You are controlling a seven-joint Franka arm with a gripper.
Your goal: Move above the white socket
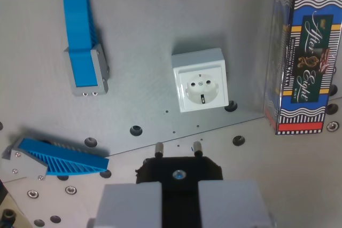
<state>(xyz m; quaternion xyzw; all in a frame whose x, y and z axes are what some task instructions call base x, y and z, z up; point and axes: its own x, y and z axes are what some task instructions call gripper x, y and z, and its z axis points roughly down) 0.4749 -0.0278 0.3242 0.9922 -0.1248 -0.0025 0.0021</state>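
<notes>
One black plug [179, 170] sits clamped between the gripper [179, 198] fingers, pins toward 12 o'clock. White socket [200, 80] lies near frame centre, at roughly 1 o'clock from the gripper, apart.

Only readable text sits on the box [308, 52] at the wrist view's right edge: "After Eight" in cursive white script on a dark green label panel, running sideways along the box's long face. Small print next to the script on the same panel is too tiny to read. The rest of the box carries striped black-and-white patterns plus blue, red and yellow bands, no legible words there. White socket [201, 79]: no marking readable on its face. Blue finned parts [80, 14] at the wrist view's left: no labels or numbers visible. No digits or signs readable anywhere else.
</notes>
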